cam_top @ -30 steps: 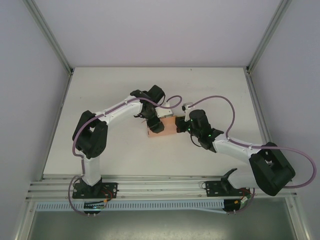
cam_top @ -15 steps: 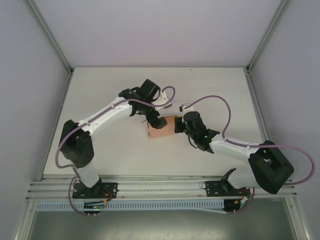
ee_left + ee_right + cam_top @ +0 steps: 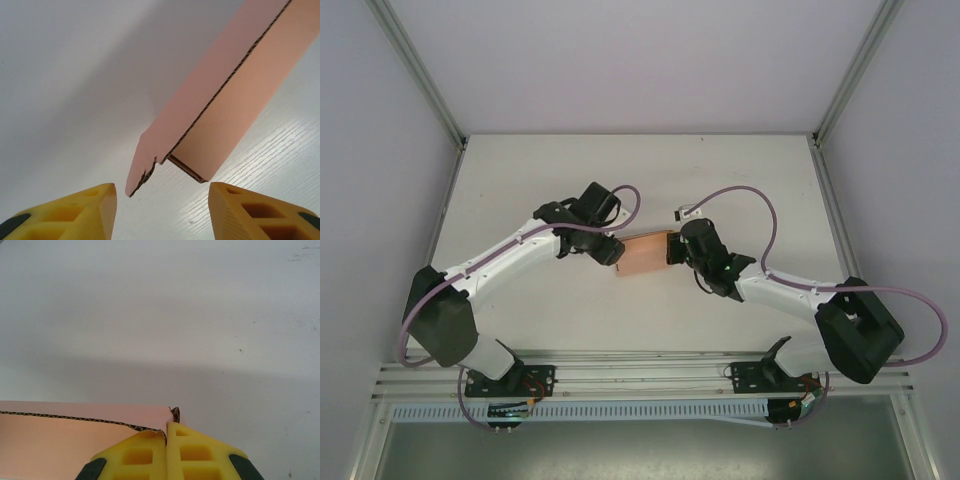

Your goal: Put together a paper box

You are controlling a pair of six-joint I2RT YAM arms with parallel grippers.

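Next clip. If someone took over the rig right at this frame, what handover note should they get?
Left gripper: open, lined up with one end of the paper box, not touching it.
Right gripper: shut on the box's opposite edge.
Box: between the two grippers, mid table, folded over flat. The end facing the left gripper gapes, with a loose tab.
Done: main fold, it seems.
Left: probably tuck that tab and close the end.

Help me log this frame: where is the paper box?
Top view: the paper box is mid-table between the arms, its right edge pinched by the right gripper, the open left gripper at its left end.
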